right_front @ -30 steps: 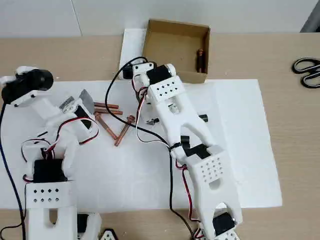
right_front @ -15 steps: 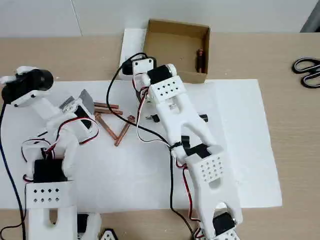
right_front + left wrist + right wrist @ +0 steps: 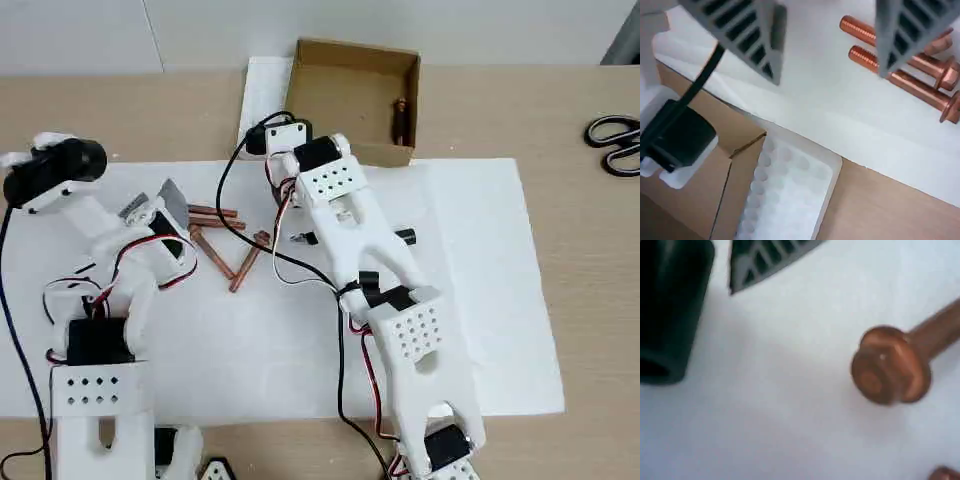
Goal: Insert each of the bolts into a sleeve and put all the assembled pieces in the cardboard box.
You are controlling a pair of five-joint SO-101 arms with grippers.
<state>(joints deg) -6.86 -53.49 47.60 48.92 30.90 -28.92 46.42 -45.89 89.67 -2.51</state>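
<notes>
Key relation: the nearest bolt (image 3: 248, 260) lay at about 9 o'clock from the right gripper (image 3: 298, 236), near it, with its flanged head (image 3: 890, 365) turned toward that gripper.
Bolt axis: slanted, head at 1 o'clock and shank running down to 7 o'clock in the high view.
Sleeve: a black sleeve (image 3: 671, 310) sat just beside the right gripper, apart from the bolt head; I could not tell whether it was held or lying loose.
Right gripper: whether it was open or closed could not be told.
Left gripper (image 3: 829, 72): wide open and holding nothing, with the other bolts (image 3: 212, 216) just beside it at 3 o'clock.
Nearer arm: the right one, for the slanted bolt.
Right arm pose: stretched from 5 o'clock toward 11 o'clock, wrist tipped down over the white sheet (image 3: 480, 300).
Cardboard box (image 3: 345, 52): at 12 o'clock beyond the right wrist, one assembled piece (image 3: 400, 120) against its 3 o'clock wall.
Likely need: lining sleeve and bolt up along the same axis.
</notes>
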